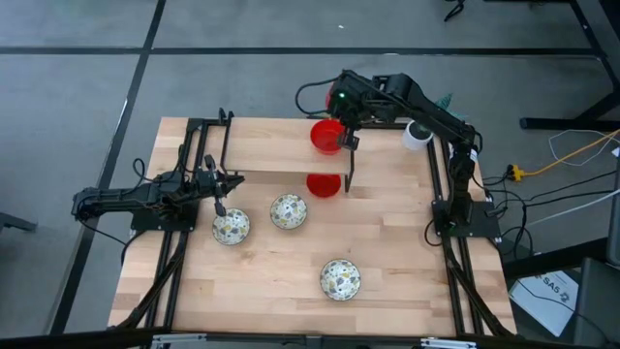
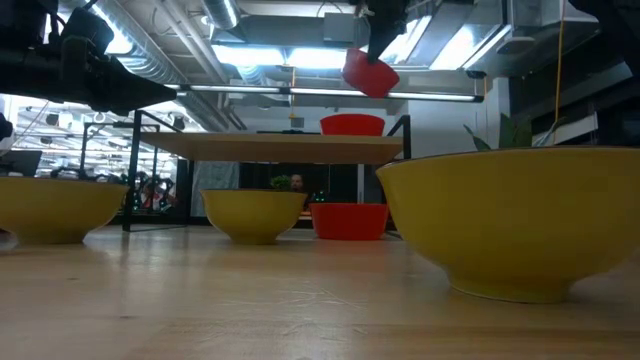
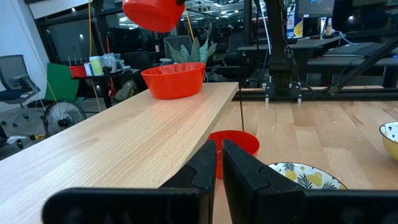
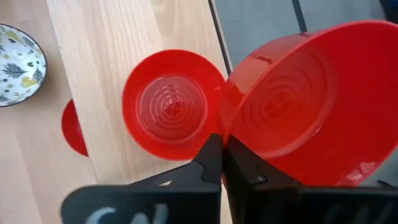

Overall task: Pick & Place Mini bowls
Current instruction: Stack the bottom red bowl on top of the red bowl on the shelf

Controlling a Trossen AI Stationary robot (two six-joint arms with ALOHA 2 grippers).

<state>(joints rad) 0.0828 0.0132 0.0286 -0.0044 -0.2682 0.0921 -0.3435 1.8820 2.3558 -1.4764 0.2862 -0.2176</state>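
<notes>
My right gripper (image 4: 222,146) is shut on a plain red mini bowl (image 4: 298,106), which hangs high over the raised wooden shelf (image 1: 262,145). A second red bowl (image 4: 171,106) stands on its base on the shelf just beside and below it. A third red bowl (image 1: 324,184) sits on the table, half under the shelf's edge. Three white patterned bowls (image 1: 231,228) (image 1: 289,211) (image 1: 340,279) rest on the table. My left gripper (image 3: 219,163) is shut and holds nothing. It sits level at the table's left, near the leftmost patterned bowl. My right gripper pinches the red bowl's rim (image 4: 229,134) between its two fingers, which slant down from above. The bowl is lifted clear of the shelf (image 2: 370,72) and tilted, with its hollow turned toward the wrist.
A white pot with a green plant (image 1: 418,134) stands at the table's far right corner to the right of the shelf. Black metal frames (image 1: 194,194) run along both side edges. Bare wood lies at the table's near side, around the nearest patterned bowl.
</notes>
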